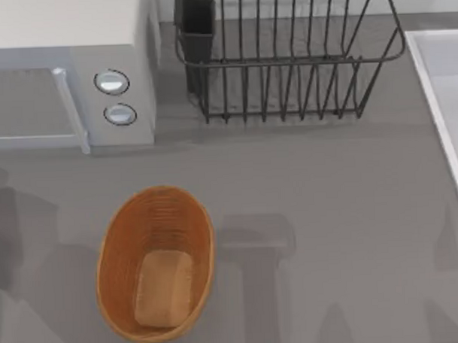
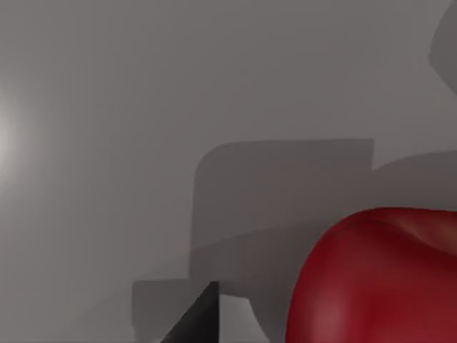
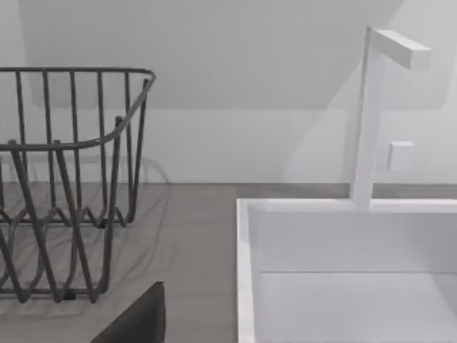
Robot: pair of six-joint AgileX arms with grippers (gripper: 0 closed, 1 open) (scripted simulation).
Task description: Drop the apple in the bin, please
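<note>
The bin is an oval orange-brown woven basket with a tan pad on its bottom, standing on the grey table at the front left in the top view. The apple, glossy red, looms very close in the left wrist view. A dark tip of my left gripper shows just beside it, with a narrow gap of grey table between them. I cannot tell whether the apple is held. A dark corner of my right gripper shows in the right wrist view, facing the rack and the sink.
A white microwave stands at the back left. A black wire dish rack stands at the back middle. A white sink with a white faucet lies along the right side.
</note>
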